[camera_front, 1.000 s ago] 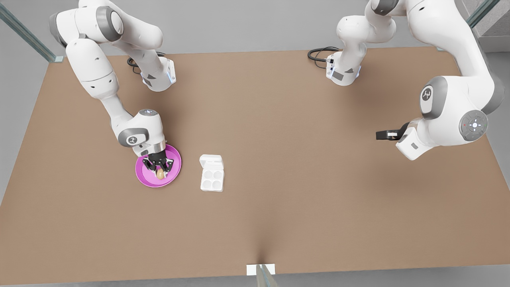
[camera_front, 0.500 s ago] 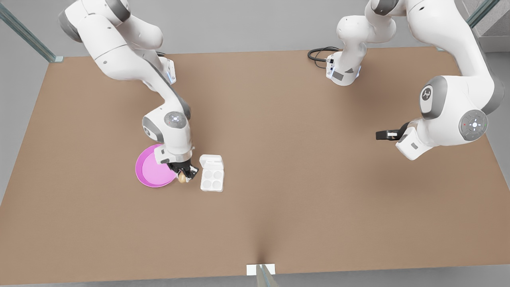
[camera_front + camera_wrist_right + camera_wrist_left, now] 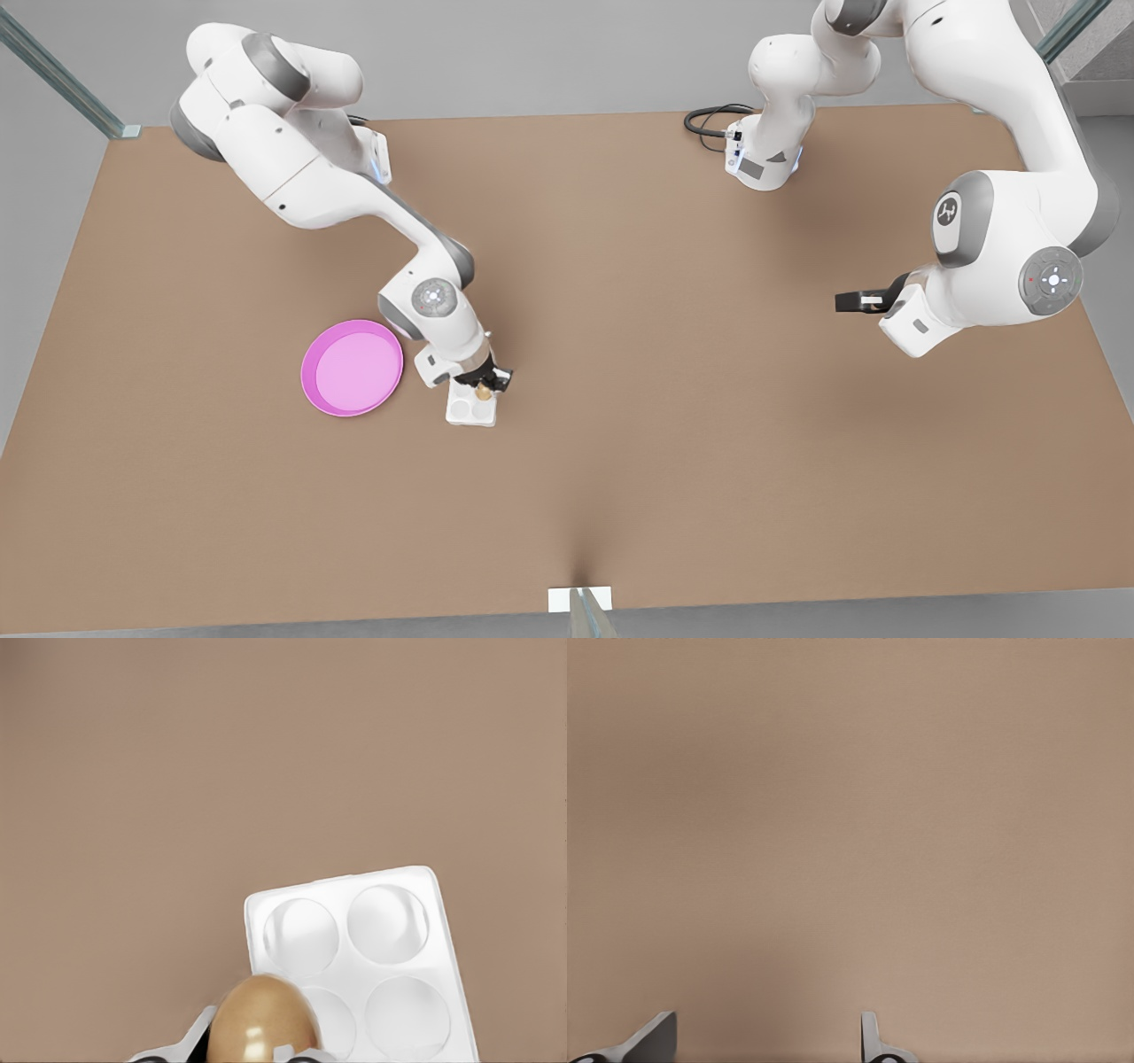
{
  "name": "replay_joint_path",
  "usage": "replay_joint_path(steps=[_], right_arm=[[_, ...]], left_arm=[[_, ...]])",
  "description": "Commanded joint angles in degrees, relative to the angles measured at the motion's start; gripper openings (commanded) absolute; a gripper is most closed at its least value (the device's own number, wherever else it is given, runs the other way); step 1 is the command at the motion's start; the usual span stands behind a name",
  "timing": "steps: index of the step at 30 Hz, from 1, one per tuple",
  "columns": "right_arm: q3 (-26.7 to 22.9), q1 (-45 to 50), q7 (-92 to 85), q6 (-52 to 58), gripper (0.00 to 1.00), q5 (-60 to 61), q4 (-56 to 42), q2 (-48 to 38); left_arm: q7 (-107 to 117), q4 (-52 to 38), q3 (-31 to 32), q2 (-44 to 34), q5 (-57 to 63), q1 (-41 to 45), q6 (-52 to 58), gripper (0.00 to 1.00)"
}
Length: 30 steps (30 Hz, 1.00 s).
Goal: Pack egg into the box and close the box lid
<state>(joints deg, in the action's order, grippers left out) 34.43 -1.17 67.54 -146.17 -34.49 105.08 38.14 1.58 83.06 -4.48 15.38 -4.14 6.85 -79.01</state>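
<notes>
- While the egg (image 3: 262, 1019) sits pinched between the closed fingers of the right gripper (image 3: 485, 386), it hangs over the box (image 3: 462, 410), above the tray's far cup on the front view's right side; all four cups look empty in the right wrist view.
- Judging from that, the step in hand is carrying the egg to the box, and the placing is not yet done.
- Next, I reckon, the gripper needs to centre the egg over one cup, come down gently, and only then let go, since a high or off-centre release could let it roll out.
- Behind the tray, the box lid is hidden by the arm, so closing it comes afterwards.
- Beside the box, toward the front view's left, lies the pink plate (image 3: 352, 368).
- Far from the box, the left gripper (image 3: 852, 301) waits above the table (image 3: 620, 496), its fingers (image 3: 873, 1041) spread and holding nothing.
</notes>
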Motion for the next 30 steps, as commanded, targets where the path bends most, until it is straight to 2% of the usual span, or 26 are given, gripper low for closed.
replay_joint_path(steps=[1,7,8,9,18,22,26,28,29,30], right_arm=[[-0.2,0.0,0.4,0.4,0.5,-1.8,0.7,-0.1],[-1.3,-0.9,0.1,0.4,0.54,-4.4,3.5,-0.8],[-1.4,-0.9,0.3,0.6,0.94,-4.4,3.5,-0.8],[-1.4,-0.9,0.3,1.1,1.0,-4.4,3.5,-0.9],[-2.4,-1.5,-0.6,1.0,1.0,-4.5,4.7,-1.5],[-4.5,-2.8,-2.5,0.8,1.0,-5.0,4.5,-1.9],[-9.5,-2.7,-7.3,-0.8,1.0,-4.9,0.0,-1.0],[-12.9,-2.8,-11.1,-3.5,1.0,-7.2,-0.9,-0.6],[-14.7,-2.9,-14.6,-3.4,1.0,-6.5,-3.6,-0.7],[-14.8,-4.2,-16.1,-3.1,1.0,-6.0,-5.4,-2.2]], left_arm=[[0.0,0.0,0.0,0.0,0.0,0.0,0.0,1.0],[0.1,0.0,0.0,0.0,0.0,0.0,0.0,1.0],[0.2,0.0,0.0,-0.1,0.0,0.0,0.1,1.0],[0.1,0.0,0.0,0.0,0.0,0.1,0.1,1.0],[0.9,-0.1,0.1,-0.2,0.1,0.2,0.1,1.0],[1.0,-0.8,0.1,-0.1,0.1,0.2,0.1,1.0],[1.1,-0.9,0.4,-0.4,0.1,0.3,0.2,1.0],[2.5,-2.9,7.5,-0.9,0.5,0.3,4.2,1.0],[2.4,-2.9,13.5,-1.8,-0.4,0.3,4.5,1.0],[5.9,-2.9,17.6,-1.9,-0.4,0.3,4.5,1.0]])
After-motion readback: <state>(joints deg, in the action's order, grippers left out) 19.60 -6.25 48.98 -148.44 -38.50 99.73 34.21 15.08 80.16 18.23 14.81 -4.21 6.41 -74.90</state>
